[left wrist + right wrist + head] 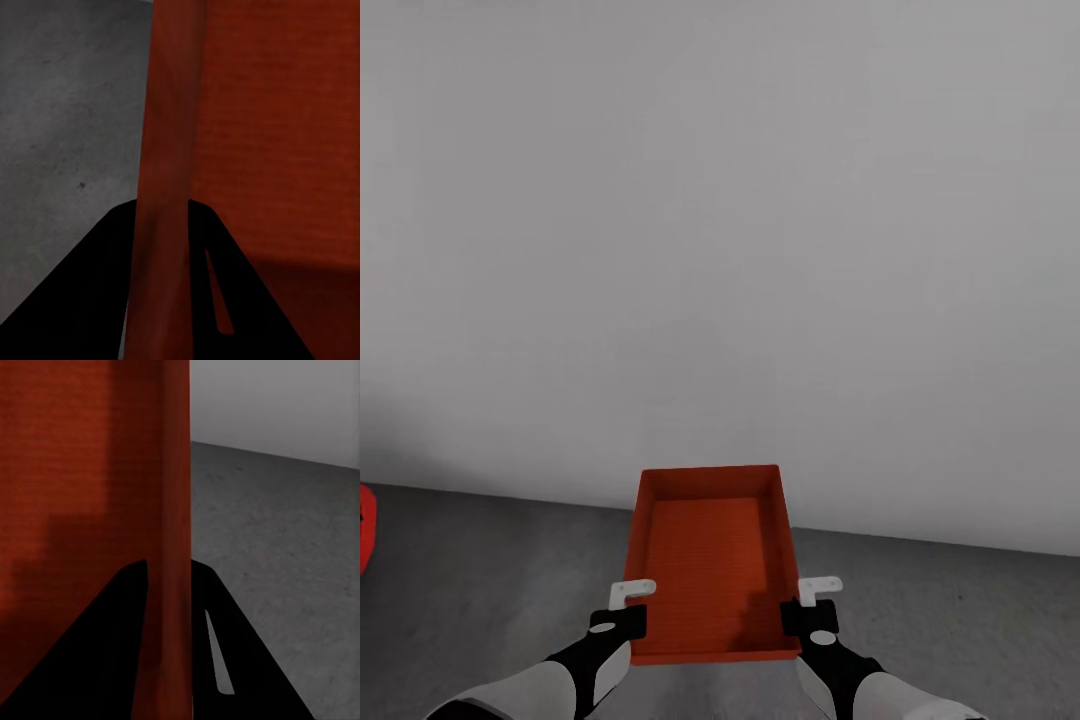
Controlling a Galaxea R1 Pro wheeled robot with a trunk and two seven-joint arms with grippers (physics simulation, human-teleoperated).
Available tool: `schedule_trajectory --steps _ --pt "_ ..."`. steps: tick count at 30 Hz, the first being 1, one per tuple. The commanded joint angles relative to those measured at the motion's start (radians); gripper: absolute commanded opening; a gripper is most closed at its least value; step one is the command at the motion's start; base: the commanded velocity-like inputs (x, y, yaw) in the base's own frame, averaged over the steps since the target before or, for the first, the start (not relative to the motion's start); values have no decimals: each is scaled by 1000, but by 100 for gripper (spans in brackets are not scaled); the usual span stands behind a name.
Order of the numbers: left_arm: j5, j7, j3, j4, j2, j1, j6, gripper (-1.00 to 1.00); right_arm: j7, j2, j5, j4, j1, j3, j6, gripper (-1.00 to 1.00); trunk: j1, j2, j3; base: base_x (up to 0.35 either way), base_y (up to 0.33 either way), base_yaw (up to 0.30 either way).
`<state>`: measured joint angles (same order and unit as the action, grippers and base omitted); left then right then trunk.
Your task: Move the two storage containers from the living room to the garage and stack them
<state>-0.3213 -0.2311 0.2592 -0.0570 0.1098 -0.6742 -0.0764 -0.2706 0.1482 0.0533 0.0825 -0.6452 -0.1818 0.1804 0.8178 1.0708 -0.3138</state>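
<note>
Orange-red storage container (712, 560), pinched by left gripper (626, 606) and right gripper (807, 602): lower level onto concrete floor (480, 570).

No text, label, brand, number or sign can be read anywhere: none is carried by the orange-red container (710, 545), and none is borne by the grey wall (720, 230) or the concrete floor (490, 570).

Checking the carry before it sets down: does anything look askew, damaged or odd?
Nothing stands out. The storage container sits level between the left gripper and right gripper, each with jaws closed on a side wall, over the concrete floor. It looks empty and undamaged.
</note>
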Motion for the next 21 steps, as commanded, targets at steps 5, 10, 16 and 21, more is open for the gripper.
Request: schedule_trajectory --steps 5,10,16,21 --pt "2 -25 -27 -1 -4 -1 -60 -100 17 1 51 -1 -1 67 -1 -100 19 36 -25 0 0 0" --pt "2 -25 -27 -1 -4 -1 -60 -100 17 1 51 -1 -2 67 -1 -100 38 71 -49 0 0 0" --pt "2 -25 -27 -1 -4 -1 -60 -100 17 1 51 -1 -2 67 -1 -100 58 106 -74 0 0 0" --pt "2 -25 -27 -1 -4 -1 -60 -100 17 1 51 -1 -2 67 -1 -100 58 106 -82 0 0 0"
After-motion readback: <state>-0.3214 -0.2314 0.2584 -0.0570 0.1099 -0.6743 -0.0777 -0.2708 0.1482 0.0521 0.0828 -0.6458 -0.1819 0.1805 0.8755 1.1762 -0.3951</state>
